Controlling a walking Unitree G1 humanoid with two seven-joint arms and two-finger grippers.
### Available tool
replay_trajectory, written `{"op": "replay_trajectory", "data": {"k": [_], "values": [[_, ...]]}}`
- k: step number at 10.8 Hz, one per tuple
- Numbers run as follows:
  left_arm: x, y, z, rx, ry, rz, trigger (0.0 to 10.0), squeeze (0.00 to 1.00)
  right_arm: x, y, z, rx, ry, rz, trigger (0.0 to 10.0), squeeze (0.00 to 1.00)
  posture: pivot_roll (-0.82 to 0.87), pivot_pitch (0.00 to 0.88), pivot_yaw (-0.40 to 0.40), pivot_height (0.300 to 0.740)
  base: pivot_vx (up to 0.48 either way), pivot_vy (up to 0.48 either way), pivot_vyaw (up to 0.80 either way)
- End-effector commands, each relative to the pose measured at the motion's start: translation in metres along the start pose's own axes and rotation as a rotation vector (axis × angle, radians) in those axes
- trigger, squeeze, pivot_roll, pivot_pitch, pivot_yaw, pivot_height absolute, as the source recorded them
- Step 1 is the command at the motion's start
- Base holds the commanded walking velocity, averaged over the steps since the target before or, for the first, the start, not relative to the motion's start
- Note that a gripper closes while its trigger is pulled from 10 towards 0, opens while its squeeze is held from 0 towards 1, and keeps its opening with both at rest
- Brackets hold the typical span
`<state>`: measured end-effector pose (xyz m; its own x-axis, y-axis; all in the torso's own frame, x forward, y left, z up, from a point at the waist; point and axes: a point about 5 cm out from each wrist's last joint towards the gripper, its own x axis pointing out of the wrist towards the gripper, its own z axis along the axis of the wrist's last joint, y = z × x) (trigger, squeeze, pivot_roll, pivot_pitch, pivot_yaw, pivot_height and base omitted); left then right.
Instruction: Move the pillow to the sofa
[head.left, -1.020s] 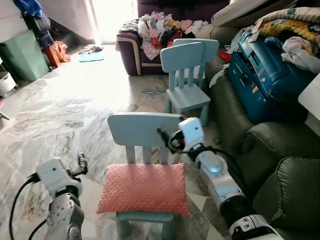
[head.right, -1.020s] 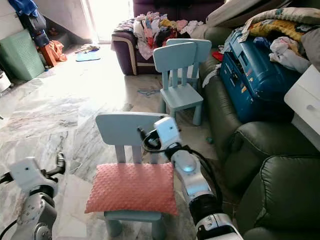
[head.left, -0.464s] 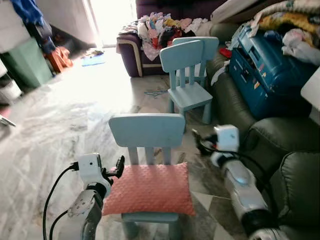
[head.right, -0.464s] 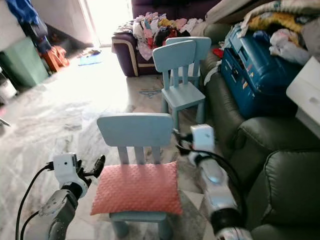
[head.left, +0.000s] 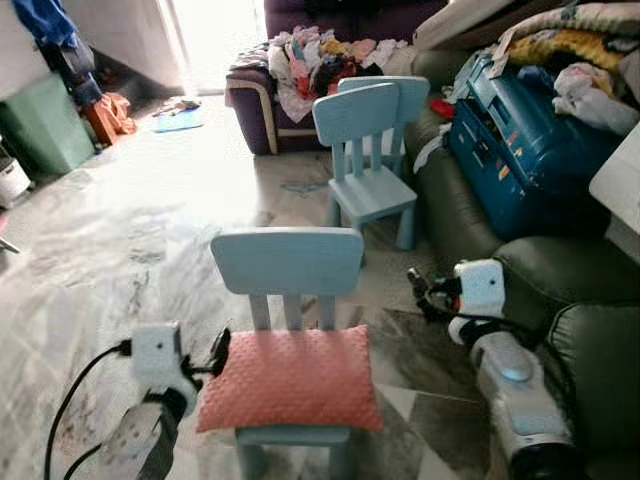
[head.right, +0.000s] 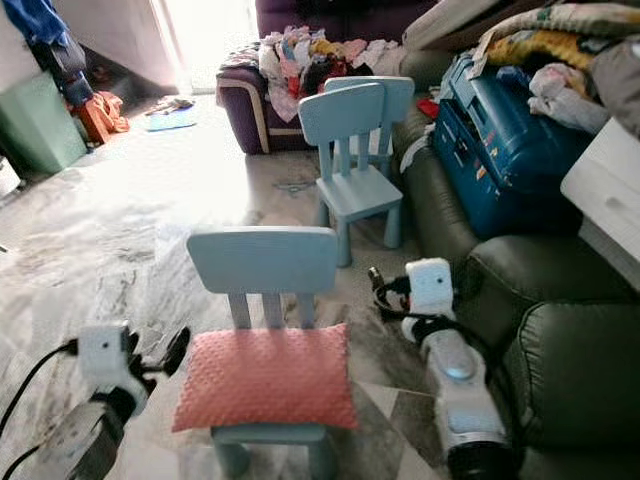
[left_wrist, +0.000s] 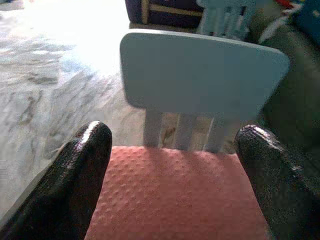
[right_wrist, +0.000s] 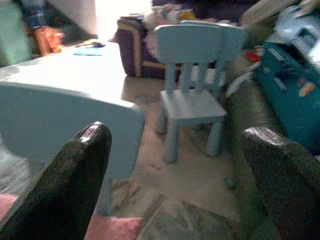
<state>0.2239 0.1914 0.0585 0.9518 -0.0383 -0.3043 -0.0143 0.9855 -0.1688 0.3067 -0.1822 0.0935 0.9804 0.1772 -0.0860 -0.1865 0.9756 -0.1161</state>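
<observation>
Since half a second ago, the right gripper (head.left: 415, 285) has been drawn a little further out to the right of the near chair (head.left: 290, 265), and the left gripper (head.left: 219, 350) is being held close to the pillow's left edge, much as before. The pillow (head.left: 292, 376) — salmon pink and dimpled — is lying flat on the near chair's seat, covering it from the backrest slats to the front edge and overhanging both sides. In the left wrist view, the left gripper's fingers (left_wrist: 82, 165) are being held wide apart, with nothing clamped between them; the pillow (left_wrist: 175, 195) is being framed between and just beyond the fingertips. The right gripper is being kept apart from the pillow, off the seat's back right corner, fingers (right_wrist: 82, 170) spread wide and empty. A second chair (head.left: 370, 150) is standing further back, beside the green sofa (head.left: 470, 230) — a blue suitcase (head.left: 520, 140) is resting on it.
</observation>
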Motion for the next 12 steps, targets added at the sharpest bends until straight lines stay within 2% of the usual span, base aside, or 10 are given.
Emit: {"op": "replay_trajectory", "data": {"k": [1,3,5,6,8,10,12], "values": [[-0.002,0.006,0.004,-0.004,-0.021,0.046,10.0,0.00,-0.002,0.001,0.002,-0.004,0.016,0.039,10.0,0.00,-0.20,0.000,0.046,0.740,0.000,0.000,0.00],[-0.015,0.017,0.000,0.035,-0.037,0.156,10.0,0.00,-0.012,0.006,-0.001,-0.047,0.043,0.078,10.0,0.00,-0.17,0.000,0.058,0.740,0.000,0.000,0.00],[-0.025,0.024,0.000,-0.034,-0.063,0.182,10.0,0.00,-0.010,0.009,0.003,0.005,0.017,0.068,10.0,0.00,-0.15,0.000,0.030,0.740,0.000,0.000,0.00],[-0.026,0.025,0.000,-0.034,-0.073,0.175,10.0,0.00,-0.011,0.012,0.006,0.024,0.010,0.081,10.0,0.00,-0.15,0.000,0.011,0.740,0.000,0.000,0.00],[-0.021,0.016,0.004,-0.023,-0.082,0.114,10.0,0.00,-0.005,0.019,0.006,0.067,0.007,0.051,10.0,0.00,-0.16,0.000,0.015,0.740,0.000,0.000,0.00],[-0.017,0.010,0.010,-0.005,-0.093,0.073,10.0,0.00,-0.001,0.029,0.011,0.079,-0.010,0.072,10.0,0.00,-0.16,0.000,0.016,0.740,0.000,0.422,0.00],[-0.011,0.010,0.015,-0.009,-0.112,0.077,10.0,0.00,0.002,0.029,0.014,0.081,-0.020,0.071,10.0,0.00,-0.16,0.000,0.013,0.740,0.000,0.480,0.00]]}}
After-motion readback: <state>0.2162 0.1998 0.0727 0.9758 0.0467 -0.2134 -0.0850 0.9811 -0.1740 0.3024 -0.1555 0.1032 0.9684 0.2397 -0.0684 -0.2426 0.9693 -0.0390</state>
